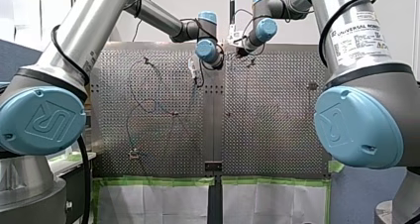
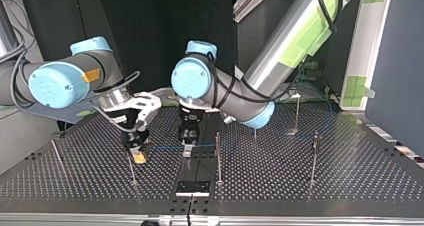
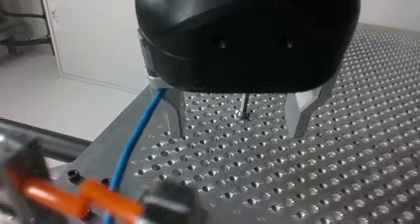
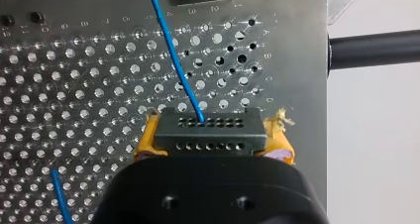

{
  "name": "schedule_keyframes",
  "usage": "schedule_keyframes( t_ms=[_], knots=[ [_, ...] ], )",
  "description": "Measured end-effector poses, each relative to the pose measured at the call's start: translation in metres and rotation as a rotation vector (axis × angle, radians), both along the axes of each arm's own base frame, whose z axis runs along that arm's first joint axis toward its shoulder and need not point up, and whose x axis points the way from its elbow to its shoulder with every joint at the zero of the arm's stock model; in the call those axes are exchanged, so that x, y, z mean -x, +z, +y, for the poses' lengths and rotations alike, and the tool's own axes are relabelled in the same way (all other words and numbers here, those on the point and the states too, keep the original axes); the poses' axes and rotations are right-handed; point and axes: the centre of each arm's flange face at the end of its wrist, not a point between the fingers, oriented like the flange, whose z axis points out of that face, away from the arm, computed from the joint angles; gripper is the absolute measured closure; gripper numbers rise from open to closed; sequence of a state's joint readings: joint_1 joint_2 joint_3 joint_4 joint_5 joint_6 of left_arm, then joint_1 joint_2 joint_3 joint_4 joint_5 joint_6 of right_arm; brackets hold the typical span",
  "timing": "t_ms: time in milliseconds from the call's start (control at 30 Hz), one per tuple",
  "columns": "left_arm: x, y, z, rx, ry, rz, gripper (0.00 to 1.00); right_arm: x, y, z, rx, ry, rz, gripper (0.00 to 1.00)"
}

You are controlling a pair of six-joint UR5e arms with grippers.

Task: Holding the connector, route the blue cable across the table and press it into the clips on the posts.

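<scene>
Several posts (image 2: 218,156) near surface (image 2: 300,176) middle seem unclipped; right fingers (image 4: 146,140) clamp connector (image 4: 208,135), blue cable (image 4: 173,55) trailing; left fingers (image 3: 302,110) spread, empty

In the top view, my right gripper (image 2: 138,153) sits left of my left gripper (image 2: 187,148), both low over the table (image 2: 300,186) near its middle. I see the connector (image 4: 208,130) between my right gripper's fingers, and the cable (image 4: 173,55) leaves it ahead across the table, running on to my left gripper. One post (image 2: 218,156) stands just right of my left gripper, another further right. In the left wrist view the cable passes beside one finger (image 3: 176,115).
</scene>
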State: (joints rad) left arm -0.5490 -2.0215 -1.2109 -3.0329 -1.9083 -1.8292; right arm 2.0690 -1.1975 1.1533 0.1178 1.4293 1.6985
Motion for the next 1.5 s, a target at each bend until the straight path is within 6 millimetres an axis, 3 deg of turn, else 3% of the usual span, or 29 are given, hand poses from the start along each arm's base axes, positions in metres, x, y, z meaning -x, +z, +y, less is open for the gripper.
schedule_keyframes(
  t_ms=[133,167,233,267,300,333,400,433,467,667,1133,1500],
  knots=[
    [-0.003,0.013,-0.001,0.004,0.007,-0.011,0.00,0.000,0.000,0.000,0.000,0.000,0.000,1.00],
    [-0.003,0.017,-0.002,0.006,0.007,-0.015,0.11,0.000,0.000,0.000,0.000,0.000,0.000,1.00],
    [-0.003,0.025,-0.004,0.010,0.006,-0.024,0.16,0.000,0.000,0.000,0.000,0.000,0.000,1.00],
    [-0.004,0.029,-0.004,0.012,0.006,-0.029,0.24,0.000,0.000,0.000,0.000,0.000,0.000,1.00],
    [-0.004,0.034,-0.005,0.016,0.006,-0.036,0.54,0.000,0.000,0.000,0.000,-0.001,0.000,1.00],
    [-0.004,0.038,-0.006,0.018,0.006,-0.042,0.54,0.001,0.000,0.000,0.000,-0.001,0.000,1.00],
    [-0.003,0.045,-0.008,0.020,0.013,-0.052,0.84,0.001,0.000,-0.001,0.000,-0.001,0.000,1.00],
    [-0.003,0.047,-0.008,0.020,0.018,-0.054,0.84,0.001,0.000,-0.001,0.000,-0.002,0.000,1.00],
    [-0.003,0.049,-0.007,0.021,0.024,-0.055,1.00,0.001,0.000,-0.001,0.000,-0.002,0.000,1.00],
    [-0.002,0.046,-0.006,0.016,0.038,-0.041,1.00,0.002,0.000,-0.001,0.000,-0.002,0.000,1.00],
    [0.008,0.009,-0.004,-0.031,0.035,0.026,1.00,-0.004,-0.001,0.003,-0.003,0.008,0.000,1.00],
    [0.021,-0.034,0.001,-0.072,0.044,0.087,1.00,-0.005,-0.029,0.009,-0.052,0.012,0.022,1.00]
  ],
)
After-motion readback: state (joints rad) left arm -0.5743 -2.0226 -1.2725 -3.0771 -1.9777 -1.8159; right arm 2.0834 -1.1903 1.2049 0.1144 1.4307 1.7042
